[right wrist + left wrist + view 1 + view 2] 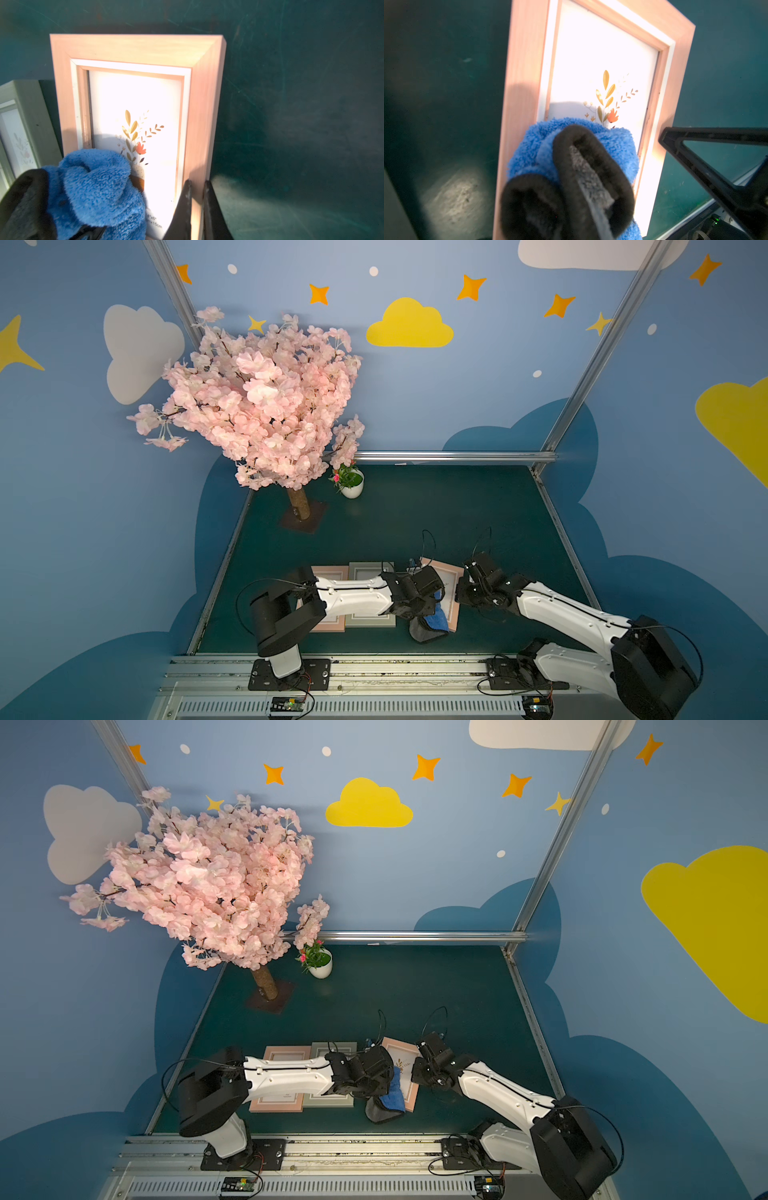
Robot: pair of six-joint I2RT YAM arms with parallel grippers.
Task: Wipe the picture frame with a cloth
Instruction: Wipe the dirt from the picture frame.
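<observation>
The right wrist view shows the right gripper pinching the picture frame by its side rail. The cloth sits bunched on the frame's glass, clenched in the left gripper and directly beneath it in both top views.

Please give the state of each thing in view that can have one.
left gripper, shut on cloth
right gripper, shut on picture frame side rail
cloth, bunched, resting on picture frame's glass
picture frame, gripped, partly covered by cloth
grey frame, flat on table
potted plant, upright
</observation>
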